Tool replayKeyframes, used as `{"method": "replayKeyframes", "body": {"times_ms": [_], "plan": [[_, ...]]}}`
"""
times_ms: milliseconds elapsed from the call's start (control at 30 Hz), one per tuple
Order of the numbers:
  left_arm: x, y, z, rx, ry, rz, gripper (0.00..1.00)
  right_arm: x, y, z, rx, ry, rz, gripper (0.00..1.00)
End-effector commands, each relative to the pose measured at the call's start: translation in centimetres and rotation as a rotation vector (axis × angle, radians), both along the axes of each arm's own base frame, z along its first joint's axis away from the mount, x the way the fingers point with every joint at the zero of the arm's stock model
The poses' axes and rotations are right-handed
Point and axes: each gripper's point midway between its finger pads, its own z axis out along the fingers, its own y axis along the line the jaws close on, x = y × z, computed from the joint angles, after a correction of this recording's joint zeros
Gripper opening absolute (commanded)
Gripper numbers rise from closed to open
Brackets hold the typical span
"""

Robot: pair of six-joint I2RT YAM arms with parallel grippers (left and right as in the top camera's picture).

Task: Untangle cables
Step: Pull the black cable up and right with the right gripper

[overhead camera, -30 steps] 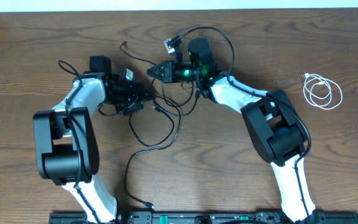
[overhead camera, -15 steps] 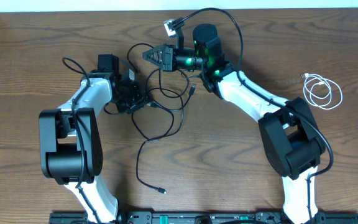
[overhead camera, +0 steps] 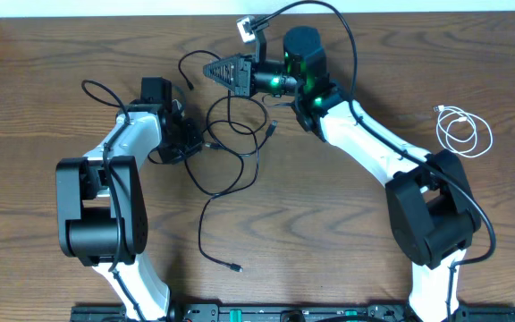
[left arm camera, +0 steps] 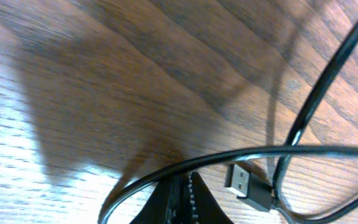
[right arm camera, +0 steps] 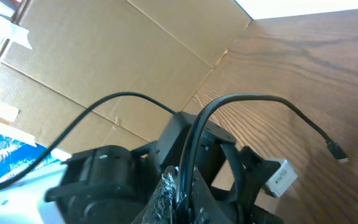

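Note:
Two black cables [overhead camera: 236, 150] lie tangled in loops mid-table between the arms. One strand runs forward to a free plug [overhead camera: 233, 267]. My left gripper [overhead camera: 191, 141] sits low at the tangle's left edge. In the left wrist view its jaws [left arm camera: 183, 186] are pressed together, with a black cable [left arm camera: 247, 153] crossing at the tips and a USB plug [left arm camera: 248, 186] beside them. My right gripper [overhead camera: 210, 72] points left above the back of the tangle, shut on a black cable [right arm camera: 188, 149] that rises between its fingers. The white cable [overhead camera: 463, 132] lies coiled apart at the far right.
A cardboard box [right arm camera: 104, 62] stands off the table's left side. Thick black arm wires arch over the right arm [overhead camera: 329, 18], one leading to the white wrist camera. Both arm bases [overhead camera: 97, 224] stand near the front edge.
My left gripper has closed at the tangle's edge. The right gripper rose with its cable, drawing the loops out. The long cable's free plug slid away from the front edge.

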Motion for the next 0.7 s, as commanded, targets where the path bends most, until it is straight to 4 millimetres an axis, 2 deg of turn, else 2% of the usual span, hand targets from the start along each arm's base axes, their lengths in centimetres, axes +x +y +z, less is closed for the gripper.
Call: {"method": "replayKeyframes", "body": {"times_ms": [0,200,433,533,667], "plan": [[-0.9,2.2,-1.3,0.102,0.043,0.032,0.08,-0.3,-0.8,4.1,0.041,-0.089,-0.008,0.01],[-1.2,3.4,-1.3,0.101,0.061,0.064,0.08,-1.1,-1.8,8.5,0.089,-0.172,-0.037,0.01],[-2.0,5.9,-1.4,0.094,0.099,0.148,0.08,-3.4,-3.4,14.4,0.139,-0.309,-0.057,0.01],[-2.4,6.6,-1.5,0.086,0.120,0.205,0.08,-3.6,-4.3,16.8,0.169,-0.351,-0.116,0.01],[-2.5,6.9,-1.5,0.086,0.121,0.211,0.08,-5.1,-5.8,21.6,0.261,-0.487,-0.159,0.01]]}}
